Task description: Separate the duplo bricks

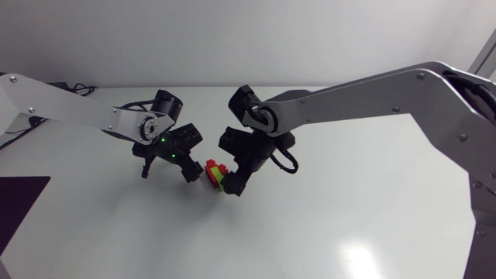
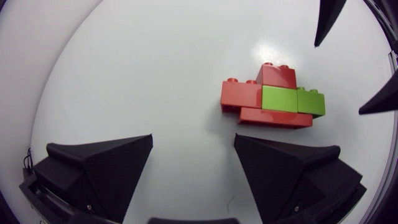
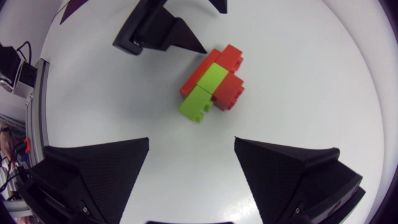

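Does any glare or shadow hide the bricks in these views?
Head view: a glare patch on the table, well away from the bricks, which lie in faint shadow only. Left and right wrist views: some glare on the table, with the bricks unobscured.

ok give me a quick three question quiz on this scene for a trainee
1. True or false: the left tool is shut on the joined cluster of red and green plastic duplo bricks.
2. Where does the cluster lie? A) on the white table B) inside a bowl C) on top of an arm
3. Fill in: the right tool has its fingers ____, with the cluster ahead of them.

Key: 1 false (its fingers are apart, touching nothing); 2 A; 3 open
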